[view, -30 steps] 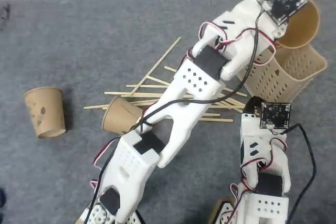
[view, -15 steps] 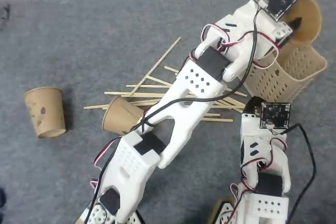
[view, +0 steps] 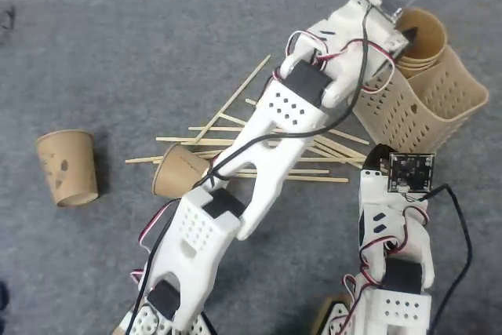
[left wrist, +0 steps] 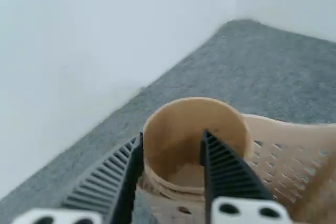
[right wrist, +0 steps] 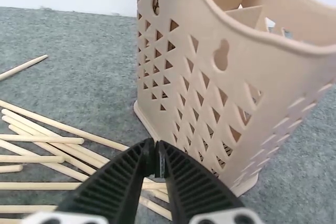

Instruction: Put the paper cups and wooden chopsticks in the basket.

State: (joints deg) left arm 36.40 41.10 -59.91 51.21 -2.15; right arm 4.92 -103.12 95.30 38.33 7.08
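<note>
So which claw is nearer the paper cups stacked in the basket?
Left. The left claw straddles the top paper cup at its rim, jaws apart, over the basket. The right claw sits shut, low outside the basket wall, above the wooden chopsticks.
</note>
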